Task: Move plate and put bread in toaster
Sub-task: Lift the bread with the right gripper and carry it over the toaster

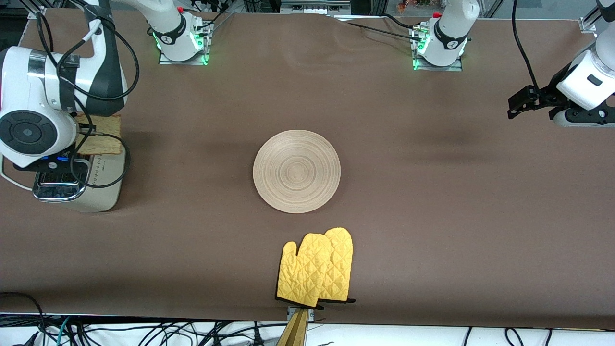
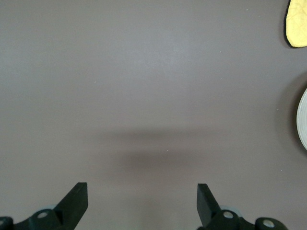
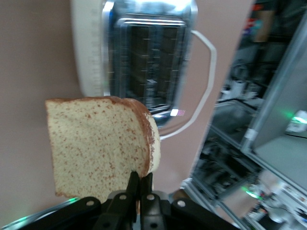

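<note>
The pale wooden plate [image 1: 296, 164] lies bare at the middle of the table; its edge shows in the left wrist view [image 2: 303, 120]. My right gripper [image 3: 140, 176] is shut on the bread [image 3: 96, 148] at its crust edge and holds the slice tilted over the cream-white toaster [image 3: 144, 52]. In the front view the bread [image 1: 101, 134] hangs just above the toaster [image 1: 103, 187] at the right arm's end of the table, with the gripper mostly hidden by the wrist. My left gripper [image 1: 513, 108] is open and empty over bare table at the left arm's end [image 2: 142, 191].
A pair of yellow oven mitts [image 1: 317, 266] lies nearer the front camera than the plate, by the table's front edge; one tip shows in the left wrist view [image 2: 298, 24]. The toaster's white cord [image 3: 204, 91] loops beside it.
</note>
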